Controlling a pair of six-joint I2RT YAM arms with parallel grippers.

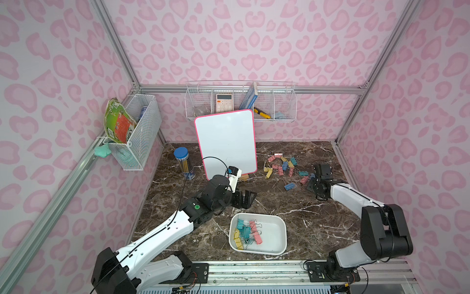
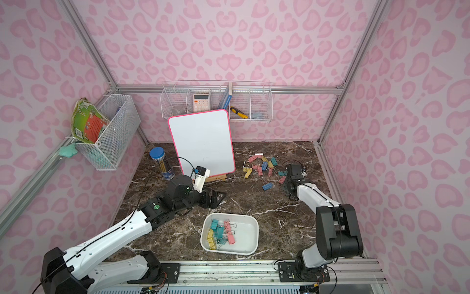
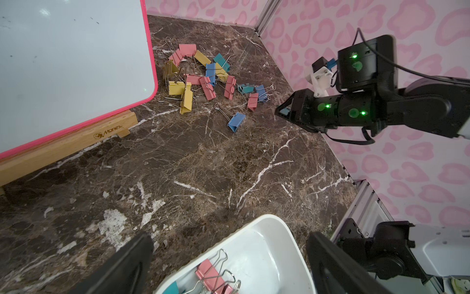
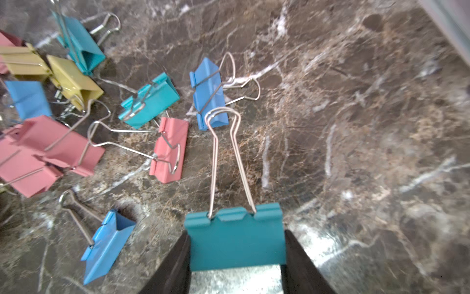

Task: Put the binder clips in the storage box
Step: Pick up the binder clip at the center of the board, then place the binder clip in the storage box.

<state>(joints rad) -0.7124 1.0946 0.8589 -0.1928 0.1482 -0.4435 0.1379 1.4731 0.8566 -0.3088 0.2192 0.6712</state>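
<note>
At the left of the worktop (image 1: 292, 203) a pencil tube (image 1: 184, 163) stands just beside a pink-edged whiteboard (image 1: 226, 142). Next comes the left pincer (image 1: 245, 199), its jaws spread wide with nothing between them, near the far rim of the storage box (image 1: 273, 235). That box lies toward the front edge, with binder clips (image 1: 245, 233) heaped at its left end. Further right, loose clips (image 1: 281, 164) are strewn at the back. At their right edge the right pincer (image 4: 237, 233) is clamped on a teal clip (image 4: 235, 241), a finger against each side.

Storage box (image 3: 256, 244) cropped; wire basket (image 1: 190, 101) contents indistinct.
</note>
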